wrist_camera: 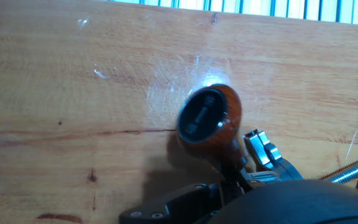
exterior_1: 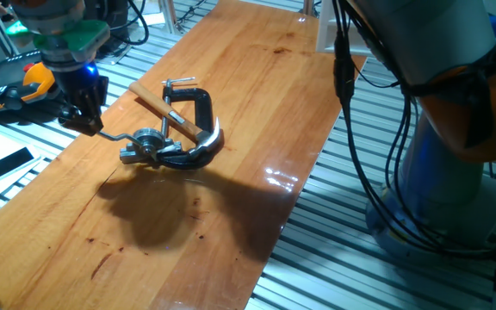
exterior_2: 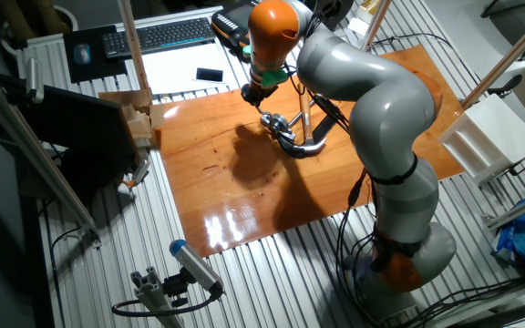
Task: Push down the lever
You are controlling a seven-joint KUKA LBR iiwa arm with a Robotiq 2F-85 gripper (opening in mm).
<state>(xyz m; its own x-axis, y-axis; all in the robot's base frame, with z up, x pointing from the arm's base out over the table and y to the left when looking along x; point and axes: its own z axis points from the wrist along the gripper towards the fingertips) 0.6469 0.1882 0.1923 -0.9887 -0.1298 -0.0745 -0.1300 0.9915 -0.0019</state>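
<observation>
The lever (exterior_1: 119, 136) is a thin silver rod hinged on a silver fitting (exterior_1: 147, 145) on the wooden table (exterior_1: 257, 129). My gripper (exterior_1: 89, 127) stands over the rod's free end with its black fingers together, and it hides the knob in this view. In the hand view the dark red-brown knob (wrist_camera: 207, 118) sits right below the camera, with the fitting (wrist_camera: 263, 149) to its lower right; my fingers show at the bottom there. In the other fixed view the gripper (exterior_2: 255, 94) is at the table's far edge, just left of the fitting (exterior_2: 276, 120).
A hammer with a light wooden handle (exterior_1: 158, 103) and a black C-clamp (exterior_1: 198, 102) lie right behind the fitting. An orange-black tool (exterior_1: 11, 90) and a phone (exterior_1: 9, 162) lie off the table's left edge. Wooden blocks (exterior_2: 139, 123) stand at one corner.
</observation>
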